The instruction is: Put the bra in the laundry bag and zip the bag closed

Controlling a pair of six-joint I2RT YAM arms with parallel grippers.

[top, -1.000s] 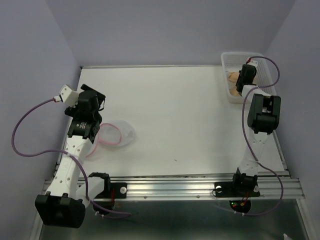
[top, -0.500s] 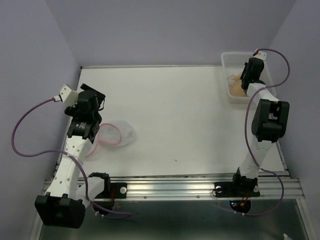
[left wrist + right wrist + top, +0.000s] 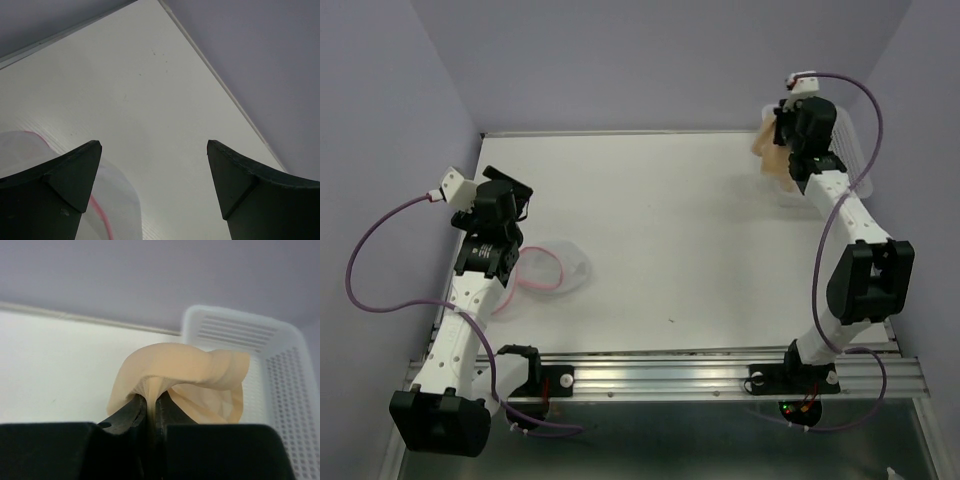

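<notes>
Most of the table (image 3: pixel 670 230) lies open from its middle to the far edge — a flat white stretch between the laundry bag (image 3: pixel 558 268), near the left edge, and the basket (image 3: pixel 855 150) in the far right corner. The right arm (image 3: pixel 850 260) stands along the right edge, and the right gripper (image 3: pixel 151 402) holds the bra (image 3: pixel 170 365) pinched up over the basket's left side. The left gripper (image 3: pixel 152 150) hangs spread wide just beside the bag. Lilac walls (image 3: pixel 650 60) close the left, far and right edges — a metal rail (image 3: pixel 670 375) lines the near one

White table (image 3: pixel 700 230): laundry bag (image 3: pixel 558 268), basket (image 3: pixel 235 330)
</notes>
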